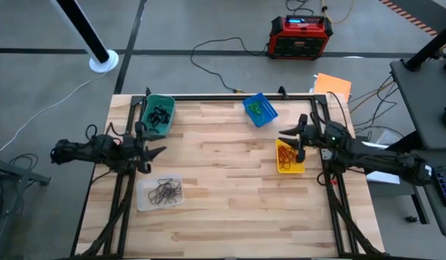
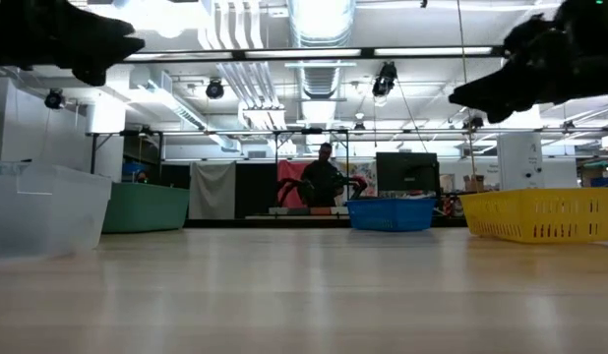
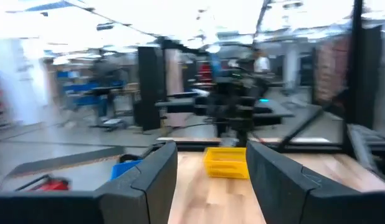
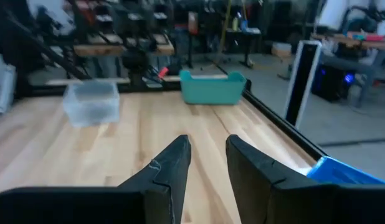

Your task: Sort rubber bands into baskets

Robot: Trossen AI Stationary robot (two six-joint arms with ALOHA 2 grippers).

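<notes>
Four baskets stand on the wooden table. The teal basket [image 1: 158, 114] at the far left holds black rubber bands. Green ones lie in the blue basket [image 1: 260, 110] at the far middle. The yellow basket [image 1: 289, 156] at the right holds red-orange bands. Dark brown ones [image 1: 165, 191] lie in the clear basket [image 1: 160, 192] at the near left. My left gripper [image 1: 152, 143] hovers open at the left edge, pointing level across the table at the yellow basket [image 3: 227, 163]. My right gripper [image 1: 290, 139] hovers open beside the yellow basket, pointing at the teal basket [image 4: 212, 87] and clear basket [image 4: 91, 102]. Nothing sits between either pair of fingers.
Black frame rails [image 1: 230, 97] run along the table's edges, and the arms' bases stand on both sides. A red and black power unit [image 1: 301, 36] and cables lie on the floor beyond the far edge. A person [image 2: 326, 177] stands far off in the room.
</notes>
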